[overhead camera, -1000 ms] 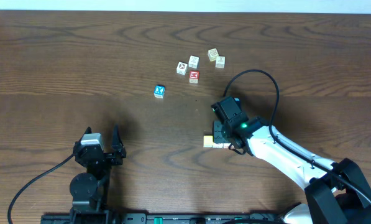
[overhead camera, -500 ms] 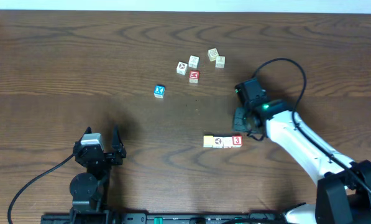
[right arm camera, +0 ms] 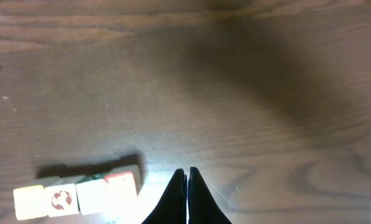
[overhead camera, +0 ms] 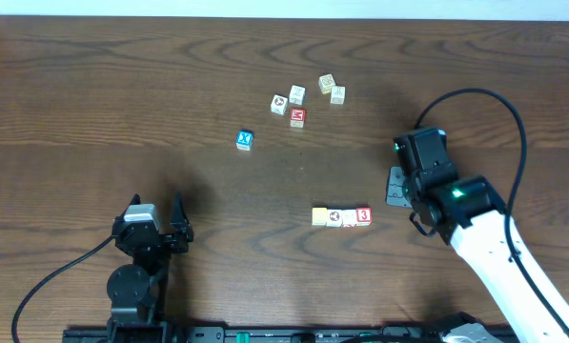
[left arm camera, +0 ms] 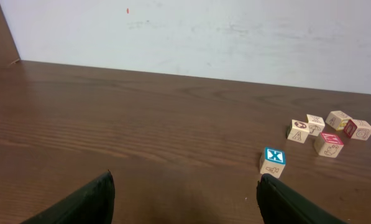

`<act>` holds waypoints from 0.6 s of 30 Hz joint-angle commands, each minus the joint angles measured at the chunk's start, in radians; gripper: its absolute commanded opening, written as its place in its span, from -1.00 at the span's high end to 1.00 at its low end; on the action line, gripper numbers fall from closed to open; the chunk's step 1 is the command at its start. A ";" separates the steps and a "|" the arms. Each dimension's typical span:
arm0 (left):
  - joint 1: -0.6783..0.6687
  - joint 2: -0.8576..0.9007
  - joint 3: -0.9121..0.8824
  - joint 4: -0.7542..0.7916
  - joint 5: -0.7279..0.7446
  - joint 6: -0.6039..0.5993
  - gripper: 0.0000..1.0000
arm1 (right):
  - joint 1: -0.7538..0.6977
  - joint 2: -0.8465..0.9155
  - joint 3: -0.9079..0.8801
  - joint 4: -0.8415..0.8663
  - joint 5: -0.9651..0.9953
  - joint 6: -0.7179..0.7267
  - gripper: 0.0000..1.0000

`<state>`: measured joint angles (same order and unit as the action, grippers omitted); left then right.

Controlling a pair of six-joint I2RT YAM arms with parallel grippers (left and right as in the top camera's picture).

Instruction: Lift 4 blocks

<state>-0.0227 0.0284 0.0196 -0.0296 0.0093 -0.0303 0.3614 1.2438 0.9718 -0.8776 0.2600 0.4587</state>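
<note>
While right jaws sat pinched shut on nothing near right end of row of four blocks (overhead camera: 341, 217) on bench (overhead camera: 122, 95), left jaws gaped wide, empty. Risk was off-axis end-squeeze: row could buckle, middle blocks drop.

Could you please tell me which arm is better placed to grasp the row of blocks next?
Right, probably: the shut right gripper is just beside the row of blocks; the open left gripper lies much farther away.
</note>
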 commanded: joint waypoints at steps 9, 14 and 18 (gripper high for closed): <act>-0.003 0.003 -0.016 -0.044 -0.019 -0.013 -0.47 | -0.007 0.028 -0.259 0.180 -0.094 0.065 0.98; -0.003 0.003 -0.016 -0.044 -0.019 -0.013 -0.47 | -0.006 0.032 -0.319 0.236 -0.158 0.068 0.98; -0.003 0.003 -0.016 -0.044 -0.019 -0.013 -0.47 | -0.006 0.044 -0.353 0.262 -0.184 0.068 0.98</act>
<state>-0.0227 0.0292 0.0196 -0.0296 0.0097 -0.0303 0.3614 1.2720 0.6460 -0.6323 0.1226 0.5087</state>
